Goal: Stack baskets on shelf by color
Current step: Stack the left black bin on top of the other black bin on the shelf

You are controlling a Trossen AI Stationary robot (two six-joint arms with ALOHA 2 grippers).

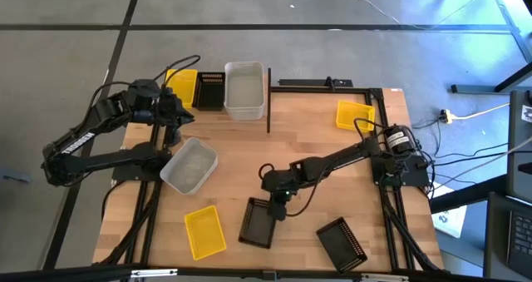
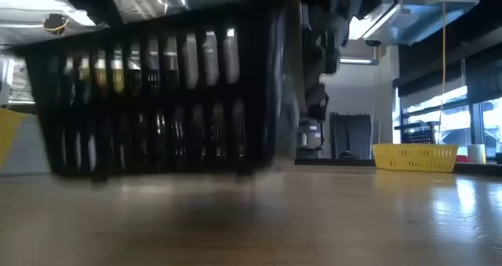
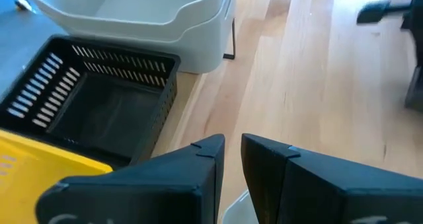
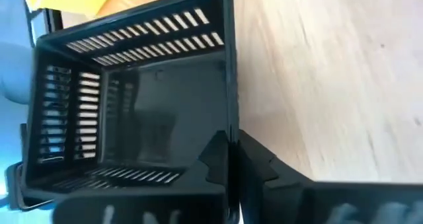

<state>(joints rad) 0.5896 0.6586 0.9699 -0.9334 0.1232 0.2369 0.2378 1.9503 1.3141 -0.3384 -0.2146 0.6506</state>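
A black perforated basket [image 1: 258,222] is at the near middle of the table, with my right gripper [image 1: 279,195] shut on it. A translucent white basket [image 1: 189,165] sits tilted at the left below my left gripper [image 1: 173,132], which is part open. A yellow basket [image 1: 183,86], a black one [image 1: 210,91] and a white one [image 1: 243,89] stand side by side at the far left. Beside them is the shelf's black divider [image 1: 268,99], with its frame rail [image 1: 324,85] to the right. My left gripper [image 3: 233,145] holds nothing; the white sliver seen between its two fingers is the translucent basket on the table below. My right gripper [image 4: 232,159] pinches one side wall [image 4: 230,121] of the black basket at its rim, one finger [image 4: 213,159] inside and one [image 4: 259,163] outside. The fingers slant down from the far right. In the low view the basket [image 2: 157,93] hangs a little above the table.
Another yellow basket [image 1: 204,230] lies near the front edge at the left, and a black one [image 1: 341,242] at the front right. A third yellow basket [image 1: 355,114] stands at the far right. Bare wood lies in the middle of the table.
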